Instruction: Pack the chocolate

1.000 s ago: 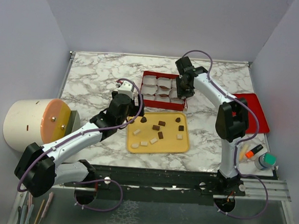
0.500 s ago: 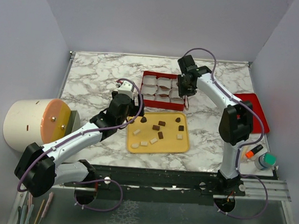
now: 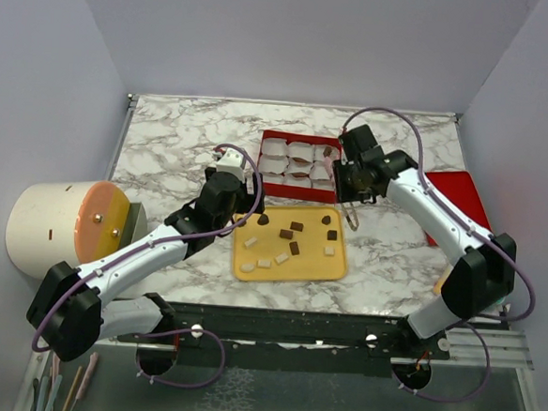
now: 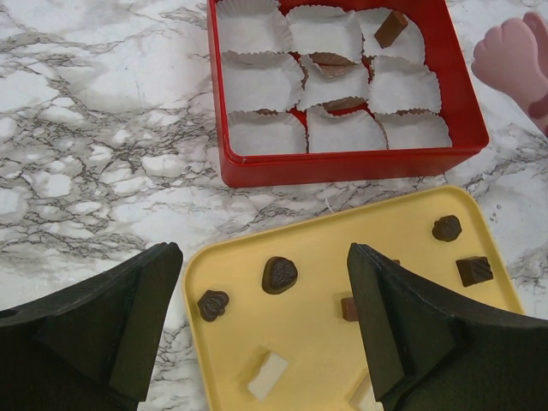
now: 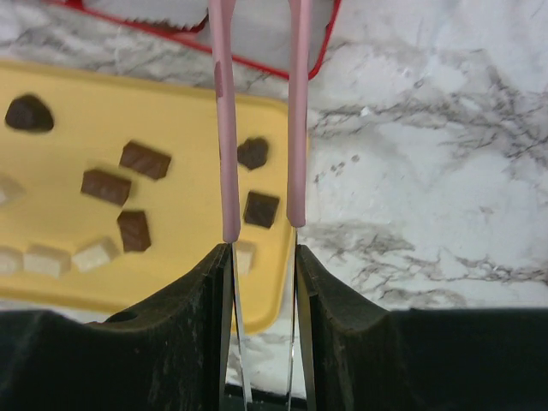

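Pink tongs (image 5: 225,128) are clamped narrowly in the right gripper (image 5: 261,257), their arms running past the yellow tray (image 5: 171,103) towards the red box (image 4: 342,164). The left gripper (image 4: 264,253) is spread wide, holding nothing, above the tray's far left corner. One chocolate (image 4: 392,27) is seated in a corner paper cup (image 4: 366,24); the other pieces (image 4: 279,274) lie loose on the tray.

The next piece is probably best straddled squarely and squeezed lightly (domed ones seem likely to slip). It can then be lowered into a vacant cup without the paper being dragged.

The tongs' scalloped tip (image 4: 514,56) is shown by the left wrist view, just right of the box. In the right wrist view it is cut off, though the clamp itself is seen plainly there.
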Tool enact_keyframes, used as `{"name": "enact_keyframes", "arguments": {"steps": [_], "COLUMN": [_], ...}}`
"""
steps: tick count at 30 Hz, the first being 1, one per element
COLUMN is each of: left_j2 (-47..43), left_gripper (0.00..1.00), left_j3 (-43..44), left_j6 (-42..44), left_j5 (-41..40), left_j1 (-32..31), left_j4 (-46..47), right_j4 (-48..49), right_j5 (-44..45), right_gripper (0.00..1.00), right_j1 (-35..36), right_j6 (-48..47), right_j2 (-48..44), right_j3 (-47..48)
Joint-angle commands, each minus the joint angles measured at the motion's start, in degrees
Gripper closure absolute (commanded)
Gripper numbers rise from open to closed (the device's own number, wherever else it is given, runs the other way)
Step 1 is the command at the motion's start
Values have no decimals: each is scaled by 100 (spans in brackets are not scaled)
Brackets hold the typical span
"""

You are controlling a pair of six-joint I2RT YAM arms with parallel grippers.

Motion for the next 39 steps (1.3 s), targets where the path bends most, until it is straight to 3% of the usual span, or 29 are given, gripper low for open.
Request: {"name": "enact_keyframes", "arguments": {"steps": [1,8,16,39], "left_j2": [70,115,113,175], "left_gripper": [12,12,13,13], "left_j3": [-53,-46,-58,-65], "left_j6": [-10,-14,-14,-32], "left_j5": [17,33,38,72], "left_j1": [-18,-17,-22,-26], "left_j4": [105,103,71,70], "right_j4": [-138,-247,-150,-685], "right_j5": [-460,-521,-490,-180], "right_gripper": [63,63,63,62], "right_j1": [355,1077,1780,3398], "right_j6": [106,556,964,1866], "right_j2": [-682,-1376,-1480,-1147], "right_j3": [-606,-1456,-2095,-1807]}}
